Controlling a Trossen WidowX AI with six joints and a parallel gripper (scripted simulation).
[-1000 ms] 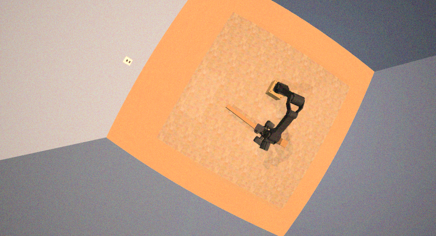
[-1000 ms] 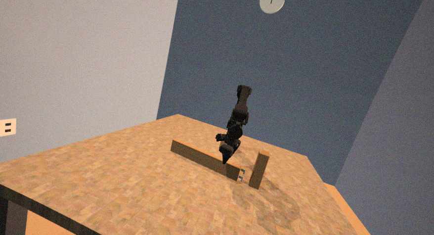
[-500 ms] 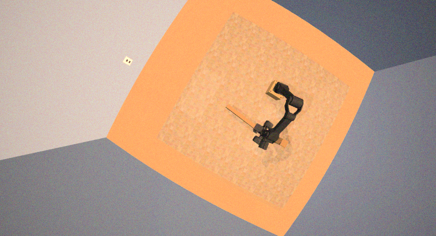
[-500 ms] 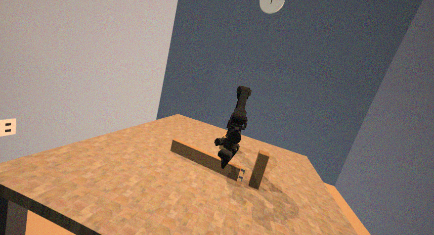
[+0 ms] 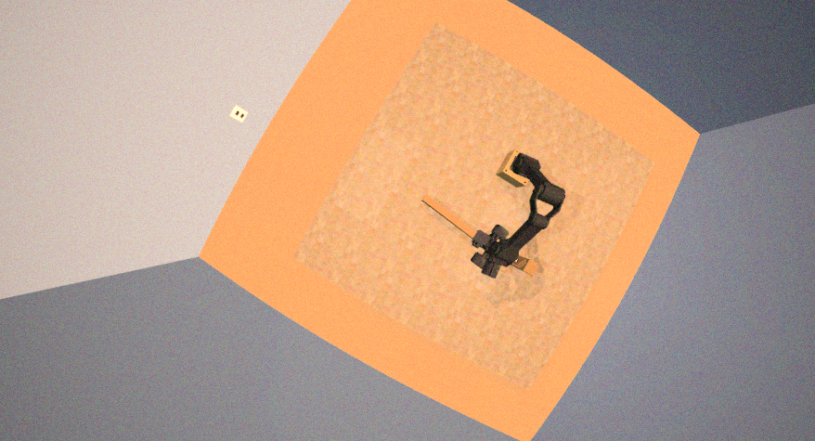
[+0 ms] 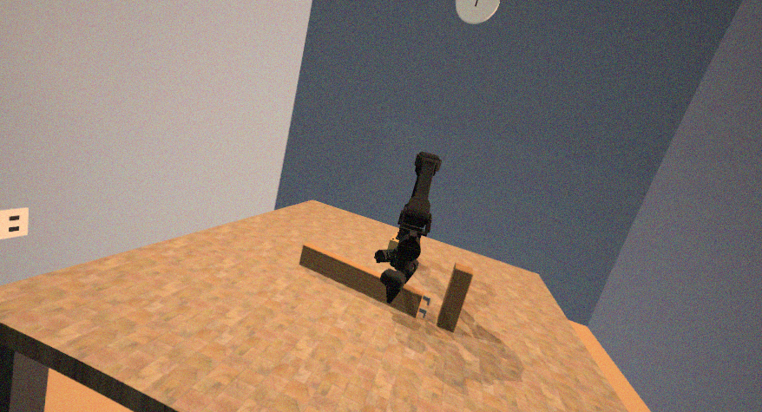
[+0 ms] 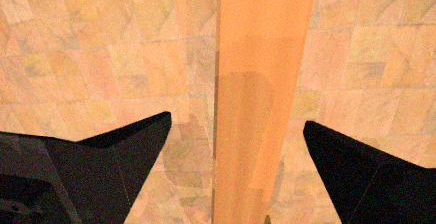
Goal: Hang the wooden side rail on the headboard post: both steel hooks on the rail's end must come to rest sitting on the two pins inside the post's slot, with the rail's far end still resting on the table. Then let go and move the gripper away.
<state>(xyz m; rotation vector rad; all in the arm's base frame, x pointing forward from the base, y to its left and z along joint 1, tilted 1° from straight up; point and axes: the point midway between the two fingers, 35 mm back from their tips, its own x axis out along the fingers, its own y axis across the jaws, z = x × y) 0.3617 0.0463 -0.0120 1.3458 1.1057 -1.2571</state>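
Note:
The wooden side rail (image 5: 450, 217) (image 6: 340, 271) (image 7: 265, 28) stands on its long edge on the table. Two steel hooks (image 6: 424, 304) stick out from its end, facing the headboard post (image 5: 534, 266) (image 6: 455, 297). The post stands upright, a small gap away from the hooks. Its slot and pins are hidden. My gripper (image 6: 391, 297) (image 7: 236, 122) is open and empty, pointing down over the rail near the hook end. In the wrist view one fingertip is on each side of the rail, with space between each and the wood. The near finger overlaps the rail's side in the exterior view.
The arm's base stands on a yellowish block (image 5: 510, 176) off to one side of the rail. The arm bends over from there to the rail. The post is close beyond the gripper. The table (image 5: 398, 153) (image 6: 213, 313) has its front edge at lower left in the exterior view.

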